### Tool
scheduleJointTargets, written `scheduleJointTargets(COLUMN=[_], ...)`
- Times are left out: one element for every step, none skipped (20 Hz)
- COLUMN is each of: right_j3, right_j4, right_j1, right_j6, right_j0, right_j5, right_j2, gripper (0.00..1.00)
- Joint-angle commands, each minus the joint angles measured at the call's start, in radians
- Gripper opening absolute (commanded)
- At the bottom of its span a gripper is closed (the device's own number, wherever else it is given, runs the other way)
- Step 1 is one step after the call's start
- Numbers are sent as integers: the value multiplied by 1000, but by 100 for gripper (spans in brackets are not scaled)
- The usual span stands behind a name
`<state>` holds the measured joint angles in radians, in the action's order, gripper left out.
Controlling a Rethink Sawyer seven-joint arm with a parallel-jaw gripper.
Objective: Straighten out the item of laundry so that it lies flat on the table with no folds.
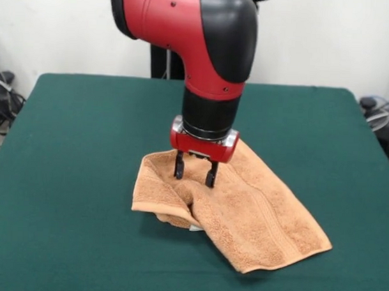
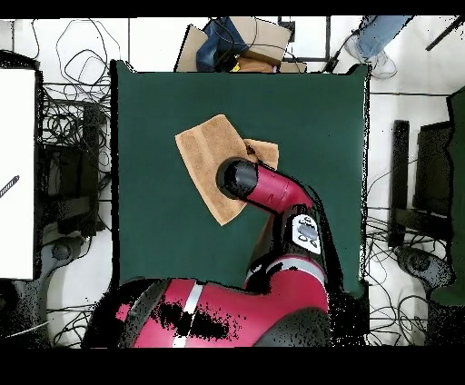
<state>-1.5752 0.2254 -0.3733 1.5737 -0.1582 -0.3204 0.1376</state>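
Note:
The light orange-tan towel point(image 1: 249, 217) lies on the dark green table point(image 1: 66, 154) near its middle. Its left part is folded over on itself, with a raised crease; the right part lies flat and shows a woven band. My gripper point(image 1: 194, 180) points straight down over the folded left part. It is open, with both fingertips point(image 1: 179, 174) at the cloth on either side of the crease. In the overhead view the towel point(image 2: 202, 156) lies partly under the arm's wrist, a folded corner point(image 2: 265, 150) sticks out to the right, and the wrist hides the gripper.
The table point(image 2: 318, 118) has wide bare felt on all sides of the towel. Off the table are cable tangles point(image 2: 73, 118), cardboard boxes point(image 2: 245, 41) at the top edge, a person's leg and shoe point(image 2: 377, 41) at top right, and a white panel point(image 2: 18, 172) at left.

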Motion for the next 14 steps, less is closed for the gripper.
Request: scheduleJointTargets(right_j3=[-10, -17, -31, -50, -53, -57, -43, -44, -45, -46, -43, -40, -37, -34], right_j4=[36, 36, 35, 40, 40, 38, 38, 36, 35, 33, 32, 30, 29, 28], right_j1=[-68, -81, -91, -103, -108, -117, -120, -124, -129, -134, -134, -134, -133, -130], right_j6=[209, 211, 209, 209, 206, 205, 204, 207, 210, 213, 215, 216, 218, 217], right_j0=[11, 13, 10, -1, -5, -4, 0, 6, 11, 17, 20, 22, 24, 24], right_j5=[-122, -128, -124, -113, -115, -124, -147, -154, -161, -168, -172, -177, -181, -180], right_j2=[-20, -18, -23, -40, -44, -42, -35, -29, -24, -18, -15, -12, -9, -10], gripper=[100, 100, 100, 100, 100, 100, 100, 100, 100, 100, 100, 100, 100, 100])
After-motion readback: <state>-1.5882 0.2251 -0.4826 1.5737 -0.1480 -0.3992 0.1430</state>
